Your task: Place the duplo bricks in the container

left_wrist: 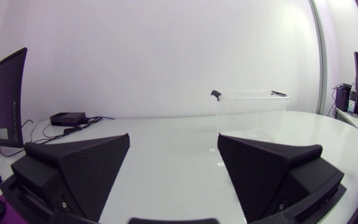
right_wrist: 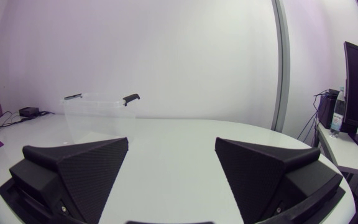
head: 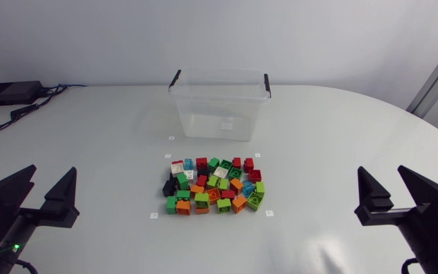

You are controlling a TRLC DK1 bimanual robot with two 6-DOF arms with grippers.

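A pile of duplo bricks [head: 214, 185] in red, green, orange, white, blue and black lies in the middle of the white table. Behind it stands a clear plastic container [head: 219, 103] with black handle clips, nothing visible inside. My left gripper [head: 46, 189] rests open near the table's front left, well left of the pile. My right gripper [head: 394, 187] rests open at the front right, equally far from the bricks. In the left wrist view the open gripper [left_wrist: 174, 149] faces across the table, the container [left_wrist: 251, 112] ahead of its right finger. In the right wrist view the container [right_wrist: 98, 115] stands ahead of the open gripper [right_wrist: 171, 152], to its left.
Small white markers [head: 154, 215] on the table frame the brick pile. A black box with cables [head: 10, 93] sits at the table's far left edge. Bare table surface [head: 318, 152] lies between each gripper and the pile.
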